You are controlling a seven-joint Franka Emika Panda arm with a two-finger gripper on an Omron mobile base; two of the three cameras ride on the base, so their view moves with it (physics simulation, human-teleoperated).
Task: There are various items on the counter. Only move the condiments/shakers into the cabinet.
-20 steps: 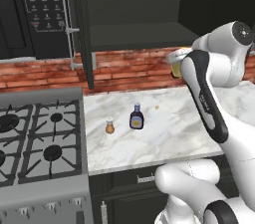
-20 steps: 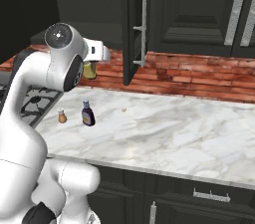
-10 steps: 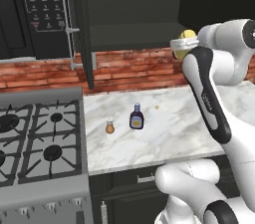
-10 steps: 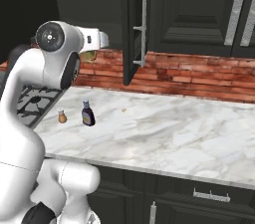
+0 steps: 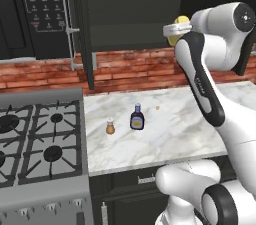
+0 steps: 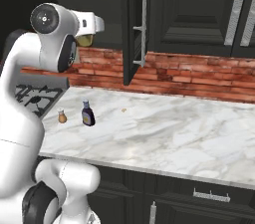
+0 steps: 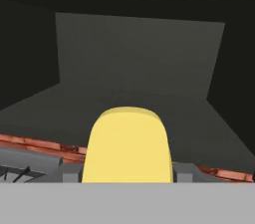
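Fingers (image 7: 182, 172) are seen clamped, apparently, on the yellow squeeze bottle (image 7: 127, 146), raised before the open cabinet (image 7: 134, 54). Far below the fingers, on the counter (image 5: 165, 134), the sauce bottle (image 5: 137, 117) and shaker (image 5: 110, 127) are left standing.

My left base camera sits behind me and looks forward and down, with the stove (image 5: 37, 139) at its left and the counter (image 5: 170, 134) ahead. My right base camera sees that same counter (image 6: 164, 133) from the other side. My hand camera is close behind the yellow bottle (image 7: 127, 146), facing what seems to be the open cabinet (image 7: 134, 58).
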